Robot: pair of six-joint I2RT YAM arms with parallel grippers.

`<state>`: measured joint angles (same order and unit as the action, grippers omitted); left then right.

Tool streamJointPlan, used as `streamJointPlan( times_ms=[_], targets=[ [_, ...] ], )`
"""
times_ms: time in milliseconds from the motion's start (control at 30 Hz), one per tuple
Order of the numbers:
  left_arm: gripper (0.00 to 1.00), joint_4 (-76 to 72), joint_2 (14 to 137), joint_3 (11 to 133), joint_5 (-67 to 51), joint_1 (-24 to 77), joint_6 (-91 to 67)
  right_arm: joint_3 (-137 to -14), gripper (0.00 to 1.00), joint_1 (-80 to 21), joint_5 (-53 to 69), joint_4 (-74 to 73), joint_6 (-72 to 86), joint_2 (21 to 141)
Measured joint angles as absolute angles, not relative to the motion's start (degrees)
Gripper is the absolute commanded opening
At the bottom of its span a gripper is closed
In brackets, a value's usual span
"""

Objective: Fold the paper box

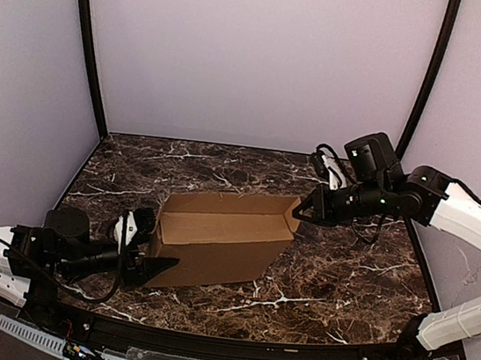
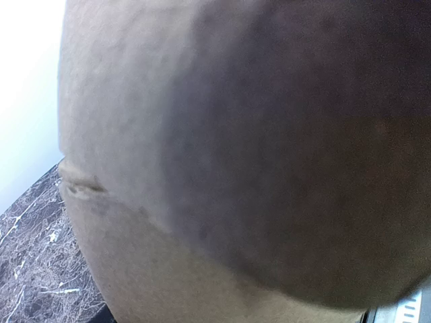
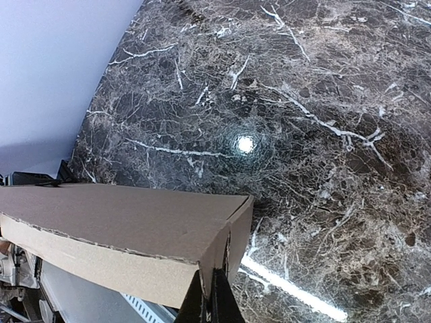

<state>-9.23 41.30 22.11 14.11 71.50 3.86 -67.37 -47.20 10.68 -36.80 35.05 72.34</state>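
Right gripper (image 1: 300,213) pressed together at paper box (image 1: 219,239) corner | left gripper (image 1: 153,253): grip unclear, box blurs wrist view

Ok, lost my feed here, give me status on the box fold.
Left jaws straddle box at its left end, grip unclear. Right jaws shut, tips at its right corner. Box walls up, top open. No obstacles seen.

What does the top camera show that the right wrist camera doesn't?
Only the top view shows the left gripper at the paper box's near-left corner, and the box's open inside. Only the right wrist view shows the box's corrugated edge close up and a light glare on the table. Both show the right gripper, shut, at the box's right end.
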Motion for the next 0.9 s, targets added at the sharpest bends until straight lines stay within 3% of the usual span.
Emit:
streamJointPlan(
  times_ms=[533, 900],
  targets=[
    [0.01, -9.3, 37.89, 19.42, 12.99, 71.5, 0.36, -62.04, 0.0, -49.39, 9.89, -30.85, 36.34, 70.35],
    [0.01, -9.37, 37.26, 18.15, 11.79, 71.92, -2.07, -55.13, 0.0, -55.94, -0.34, -26.2, 39.27, 65.6]
  ],
)
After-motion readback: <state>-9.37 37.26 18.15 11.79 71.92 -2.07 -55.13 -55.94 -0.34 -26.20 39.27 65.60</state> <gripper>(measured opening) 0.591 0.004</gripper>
